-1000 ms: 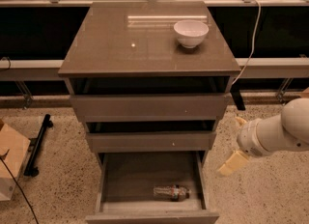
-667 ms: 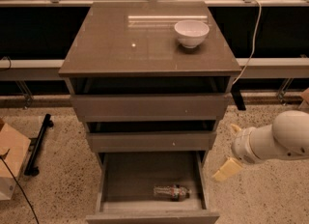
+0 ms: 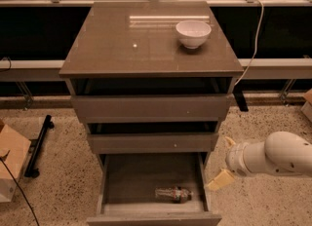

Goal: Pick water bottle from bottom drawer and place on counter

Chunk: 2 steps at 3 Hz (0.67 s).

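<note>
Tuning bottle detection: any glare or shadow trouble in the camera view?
Camera view: warm, dim light; the counter is glossy, with a bright reflected streak behind the white bowl and a small glint left of it. Camera view: the bottom drawer is shaded, so the water bottle near its front reads low-contrast. The gripper hangs right of that drawer, well lit.

Glossy counter (image 3: 146, 49); clear plastic water bottle (image 3: 174, 194); smooth cream jaws right of bottom drawer (image 3: 139, 181).
</note>
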Each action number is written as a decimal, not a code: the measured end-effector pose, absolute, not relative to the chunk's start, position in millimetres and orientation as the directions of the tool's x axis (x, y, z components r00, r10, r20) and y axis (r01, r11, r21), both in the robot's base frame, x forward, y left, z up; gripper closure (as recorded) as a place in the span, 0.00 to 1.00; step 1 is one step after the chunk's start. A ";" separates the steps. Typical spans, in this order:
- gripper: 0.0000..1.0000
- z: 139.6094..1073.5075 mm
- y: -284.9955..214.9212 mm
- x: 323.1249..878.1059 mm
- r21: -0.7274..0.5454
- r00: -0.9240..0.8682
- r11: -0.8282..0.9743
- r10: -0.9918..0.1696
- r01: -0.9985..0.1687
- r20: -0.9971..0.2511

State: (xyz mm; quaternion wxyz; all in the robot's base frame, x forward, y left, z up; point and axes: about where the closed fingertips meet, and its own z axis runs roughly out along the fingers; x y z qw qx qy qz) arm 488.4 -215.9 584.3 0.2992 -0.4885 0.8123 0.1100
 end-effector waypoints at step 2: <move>0.00 508.8 -205.9 502.7 0.021 -0.415 0.528 -0.640 -0.849 -0.646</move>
